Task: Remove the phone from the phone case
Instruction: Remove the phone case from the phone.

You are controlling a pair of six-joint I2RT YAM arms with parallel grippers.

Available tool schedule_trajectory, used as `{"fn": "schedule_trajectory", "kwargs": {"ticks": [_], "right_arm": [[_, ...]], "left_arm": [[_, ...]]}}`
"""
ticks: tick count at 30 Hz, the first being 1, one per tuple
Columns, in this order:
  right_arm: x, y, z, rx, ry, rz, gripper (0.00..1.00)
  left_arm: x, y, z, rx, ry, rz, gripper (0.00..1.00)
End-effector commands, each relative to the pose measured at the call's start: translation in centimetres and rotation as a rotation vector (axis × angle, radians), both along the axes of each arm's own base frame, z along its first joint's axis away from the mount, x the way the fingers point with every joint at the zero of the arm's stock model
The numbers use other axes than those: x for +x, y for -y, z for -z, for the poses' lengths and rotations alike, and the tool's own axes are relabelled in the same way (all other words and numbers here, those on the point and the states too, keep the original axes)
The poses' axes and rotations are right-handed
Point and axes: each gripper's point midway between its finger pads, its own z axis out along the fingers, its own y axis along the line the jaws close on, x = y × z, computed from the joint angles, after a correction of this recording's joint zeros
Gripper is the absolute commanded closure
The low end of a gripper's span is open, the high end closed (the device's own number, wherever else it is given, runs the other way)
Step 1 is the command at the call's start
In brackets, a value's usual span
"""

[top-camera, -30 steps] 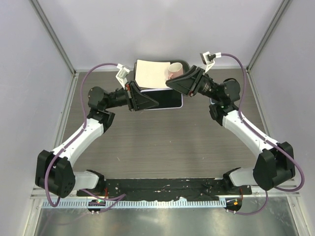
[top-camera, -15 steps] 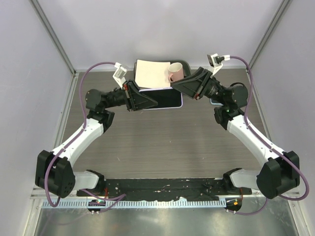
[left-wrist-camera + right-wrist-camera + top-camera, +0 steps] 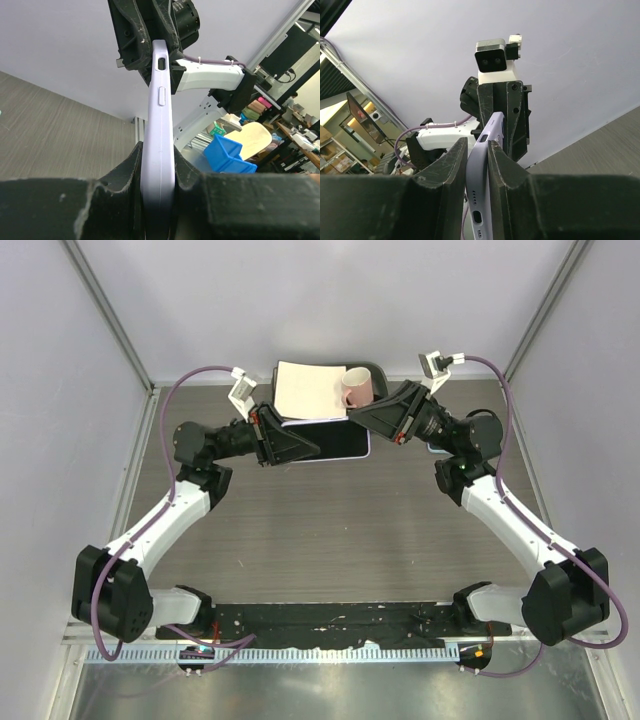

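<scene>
The phone [image 3: 335,443] shows its black screen in the top view, with the lavender phone case [image 3: 345,458] as a thin rim round it. Both grippers hold it in the air near the back of the table. My left gripper [image 3: 300,445] is shut on the case's left end, and in its wrist view the case edge [image 3: 159,145] stands between its fingers [image 3: 158,175]. My right gripper [image 3: 365,418] is shut on the right end, with the case's port end [image 3: 481,205] pinched between its fingers [image 3: 476,150].
Behind the phone a dark tray [image 3: 375,370] holds a white sheet [image 3: 305,390] and a pink mug [image 3: 356,387]. A pale object [image 3: 437,448] lies under the right arm. Grey walls and metal posts close in the back and sides.
The right wrist has drawn a little to the right and risen, now shut on the case. The left gripper and the phone have barely moved.
</scene>
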Motion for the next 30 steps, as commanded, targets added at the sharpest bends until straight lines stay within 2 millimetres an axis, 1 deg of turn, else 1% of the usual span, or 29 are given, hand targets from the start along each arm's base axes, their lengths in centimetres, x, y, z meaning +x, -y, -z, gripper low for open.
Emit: {"fn": "schedule_trajectory", "kwargs": {"ticks": [1,4,7,8,14,19,23,27,30], "right_arm": [[-0.5,0.4,-0.9,0.03,-0.027,-0.021,0.75],[-0.5,0.4,-0.7,0.04,-0.075,-0.037,0.75],[-0.4,0.3,-0.5,0.042,-0.105,-0.051,0.84],[-0.4,0.3,-0.4,0.042,-0.112,-0.05,0.88],[-0.4,0.3,-0.6,0.058,-0.158,-0.069,0.89],[0.3,0.1,-0.3,0.061,-0.243,-0.082,0.89],[0.9,-0.1,0.2,0.06,-0.28,-0.088,0.98],[1.1,-0.2,0.7,0.059,-0.306,-0.097,0.99],[1.0,-0.2,0.4,0.063,-0.309,-0.103,0.99]], "left_arm": [[-1.3,-0.6,-2.4,-0.056,0.19,-0.017,1.0],[-1.4,-0.5,-2.2,-0.046,0.21,-0.007,1.0],[-1.5,-0.5,-2.1,-0.033,0.244,0.011,1.0],[-1.6,-0.5,-2.0,-0.026,0.252,0.021,1.0],[-1.6,-0.4,-1.8,-0.013,0.279,0.036,1.0],[-2.0,-0.3,-1.6,-0.003,0.304,0.06,1.0],[-2.5,-0.3,-1.8,-0.003,0.333,0.078,1.0],[-3.2,-0.4,-2.2,-0.006,0.365,0.099,1.0],[-3.9,-0.4,-2.1,-0.006,0.384,0.123,1.0]]}}
